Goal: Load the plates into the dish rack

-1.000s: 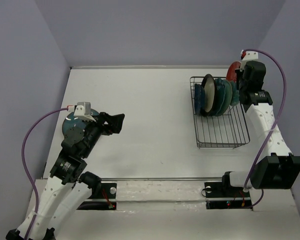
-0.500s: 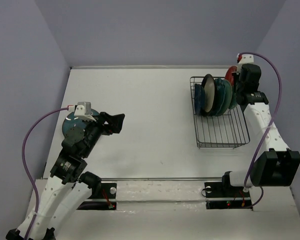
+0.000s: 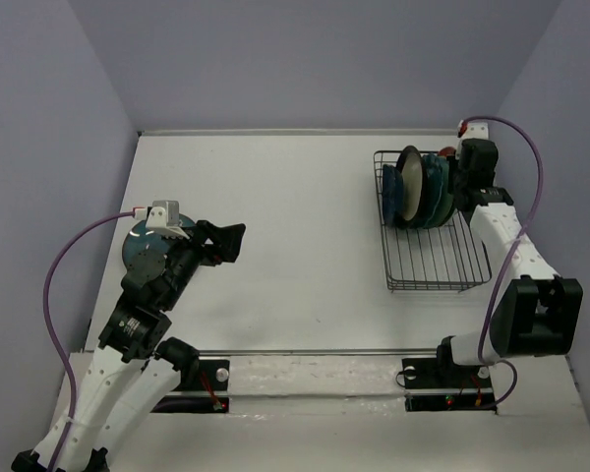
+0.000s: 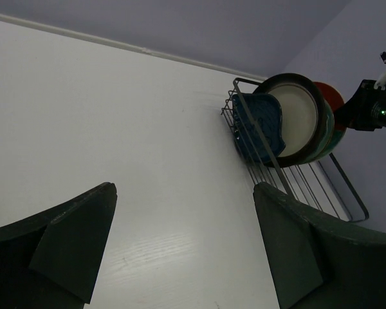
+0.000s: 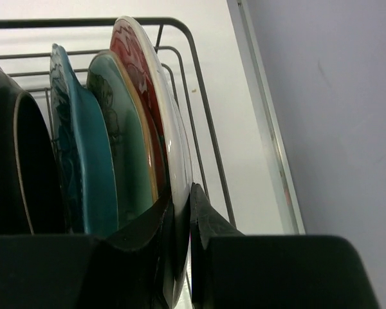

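The black wire dish rack stands at the right of the table with several plates upright at its far end. In the right wrist view my right gripper is shut on the rim of the red plate. This plate is upright inside the rack's end wire, right beside the pale mint plate and a teal plate. Seen from above, the right gripper hides most of the red plate. My left gripper is open and holds nothing. Another teal plate lies flat under the left arm.
The rack's near half holds no plates. The left wrist view shows the dark-blue plate and the cream plate at the front of the row. The right wall runs close beside the rack.
My right arm has lowered the red plate at the rack's far end against the other plates. The left arm has not moved.
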You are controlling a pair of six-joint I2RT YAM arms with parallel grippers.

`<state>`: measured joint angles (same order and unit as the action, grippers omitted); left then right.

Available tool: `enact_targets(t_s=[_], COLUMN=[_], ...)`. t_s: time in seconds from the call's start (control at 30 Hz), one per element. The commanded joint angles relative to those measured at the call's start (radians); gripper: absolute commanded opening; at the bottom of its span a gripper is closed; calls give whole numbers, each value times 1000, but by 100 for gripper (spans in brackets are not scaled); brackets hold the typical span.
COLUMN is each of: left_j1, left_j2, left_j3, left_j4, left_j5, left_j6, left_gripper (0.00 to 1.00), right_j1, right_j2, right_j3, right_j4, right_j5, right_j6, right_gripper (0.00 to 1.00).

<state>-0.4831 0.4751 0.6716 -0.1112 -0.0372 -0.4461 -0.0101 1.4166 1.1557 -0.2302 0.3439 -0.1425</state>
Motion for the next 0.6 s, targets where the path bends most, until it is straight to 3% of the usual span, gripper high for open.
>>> enact_targets(t_s=[0.0,0.23,0.43,0.57], left_j1=[-3,0,3,14], left_j2=[11,26,30,27], left_j3=[2,6,5,8], left_j4=[30,22,21,18], left_j5=[-9,-29,-78,-130], left_j6=[14,9,10,12], left_gripper=[98,98,98,98], right_j1=[-1,-1,-1,36], right_j2=[-18,-50,-111,-191], right_j3=[10,82,157,151], right_j4=[189,100,-6,-29], right_j5=[20,43,6,-142], right_j6=[96,195,305,418], right_gripper=[16,58,70,72])
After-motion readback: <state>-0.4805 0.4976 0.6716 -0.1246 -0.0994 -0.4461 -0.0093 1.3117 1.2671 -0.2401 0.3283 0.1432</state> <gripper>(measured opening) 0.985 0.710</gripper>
